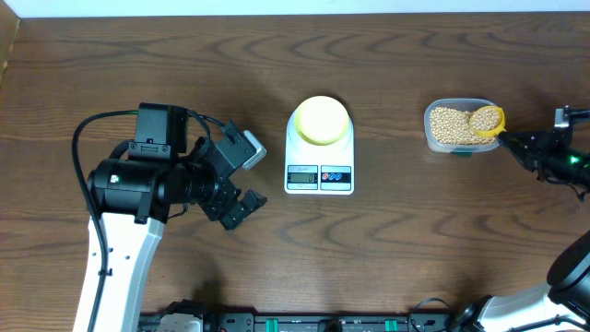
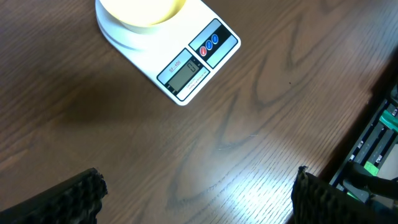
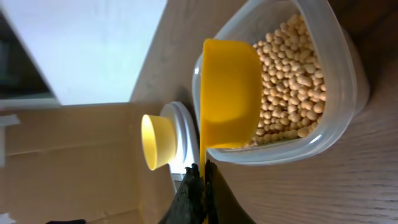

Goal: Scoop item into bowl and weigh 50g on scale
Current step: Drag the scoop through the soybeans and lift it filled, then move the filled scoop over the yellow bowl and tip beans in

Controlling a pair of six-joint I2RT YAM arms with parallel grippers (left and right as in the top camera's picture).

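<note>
- Tan-beige beans (image 1: 449,124), small and round, fill a clear plastic tub (image 1: 431,138) at the right of the wooden table (image 1: 396,258).
- The right gripper (image 3: 202,182) is pinched tight on the thin handle of a bright yellow scoop (image 3: 227,93), whose cup is held above the tub, full of beans.
- The left gripper (image 2: 198,196) is spread wide and holds nothing, hovering near the scale.
- A pale-yellow bowl (image 1: 321,120) sits empty on the round platform of the white scale (image 1: 319,155), well apart from the tub.
- The beans look hard, light and prone to rolling, so a level scoop should carry them best. The handle is the sensible place to hold.
- The scale's display (image 2: 185,71) shows 0, and the small print above it is too small to read. Red and blue buttons (image 2: 208,43) sit beside the display.
</note>
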